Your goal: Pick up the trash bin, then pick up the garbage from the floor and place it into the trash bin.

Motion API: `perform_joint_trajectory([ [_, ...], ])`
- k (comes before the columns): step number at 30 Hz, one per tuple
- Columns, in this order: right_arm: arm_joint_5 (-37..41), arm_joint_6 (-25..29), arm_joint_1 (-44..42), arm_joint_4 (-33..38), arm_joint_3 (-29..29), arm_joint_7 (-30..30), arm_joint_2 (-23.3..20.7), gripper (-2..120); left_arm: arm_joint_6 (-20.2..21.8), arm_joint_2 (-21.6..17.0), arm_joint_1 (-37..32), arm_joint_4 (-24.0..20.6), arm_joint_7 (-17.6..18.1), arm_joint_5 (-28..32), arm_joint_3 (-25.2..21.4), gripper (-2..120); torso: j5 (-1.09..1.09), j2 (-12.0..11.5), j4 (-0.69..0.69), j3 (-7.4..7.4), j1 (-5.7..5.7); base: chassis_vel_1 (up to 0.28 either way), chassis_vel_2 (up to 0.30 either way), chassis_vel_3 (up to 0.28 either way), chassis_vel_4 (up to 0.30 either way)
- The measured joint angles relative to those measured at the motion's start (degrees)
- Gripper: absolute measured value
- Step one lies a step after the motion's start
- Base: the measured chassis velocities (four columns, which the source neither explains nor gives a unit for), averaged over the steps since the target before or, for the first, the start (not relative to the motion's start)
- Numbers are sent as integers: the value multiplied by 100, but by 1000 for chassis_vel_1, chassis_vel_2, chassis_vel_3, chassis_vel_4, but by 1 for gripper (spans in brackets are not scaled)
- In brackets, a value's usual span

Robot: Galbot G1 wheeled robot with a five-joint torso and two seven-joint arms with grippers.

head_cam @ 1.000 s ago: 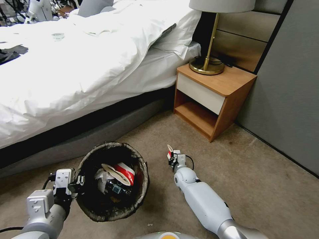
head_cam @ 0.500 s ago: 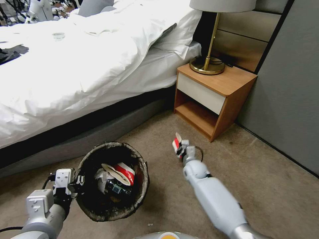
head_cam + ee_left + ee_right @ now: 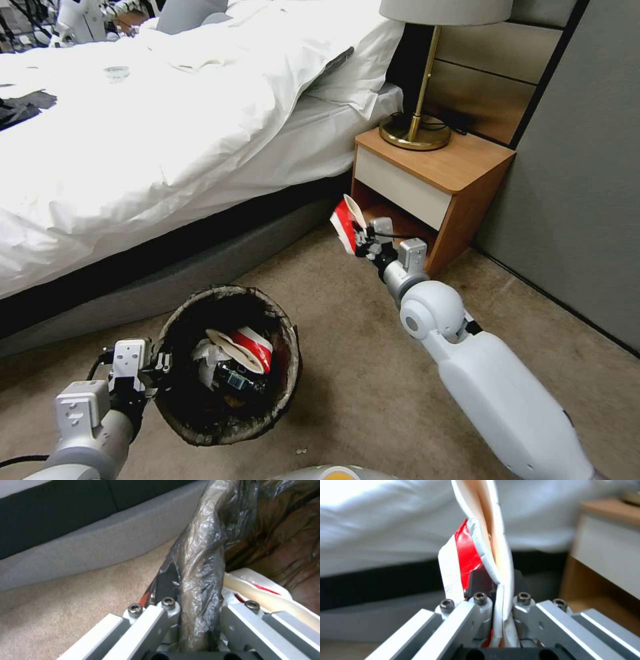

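Between right hand pads: squashed cup.

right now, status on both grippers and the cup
Left gripper shut on trash bin rim. Right gripper shut on flattened red-and-white cup, raised by the nightstand. Nothing between cup and bin.
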State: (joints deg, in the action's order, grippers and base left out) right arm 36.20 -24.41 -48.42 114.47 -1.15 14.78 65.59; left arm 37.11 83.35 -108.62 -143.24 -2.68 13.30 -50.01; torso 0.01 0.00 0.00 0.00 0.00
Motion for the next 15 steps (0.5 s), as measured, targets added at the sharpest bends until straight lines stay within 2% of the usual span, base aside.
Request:
perform_joint_trajectory([
  [4, 500, -198, 249, 748, -323, -8, -118, 0, 4, -3, -14, 0, 6, -2, -4, 0, 0, 0, 1, 0, 0, 0, 0, 0, 0],
  [8, 885, -357, 458, 1166, -579, -89, -241, 0, 6, -6, -17, 0, 7, -2, -3, 0, 0, 0, 0, 0, -1, 0, 0, 0, 0],
  [15, 1338, -465, 954, 1509, -1320, -121, -355, 0, 11, -9, -6, 0, 9, -7, 18, 0, -2, 1, 0, 0, -1, 0, 0, 0, 0],
])
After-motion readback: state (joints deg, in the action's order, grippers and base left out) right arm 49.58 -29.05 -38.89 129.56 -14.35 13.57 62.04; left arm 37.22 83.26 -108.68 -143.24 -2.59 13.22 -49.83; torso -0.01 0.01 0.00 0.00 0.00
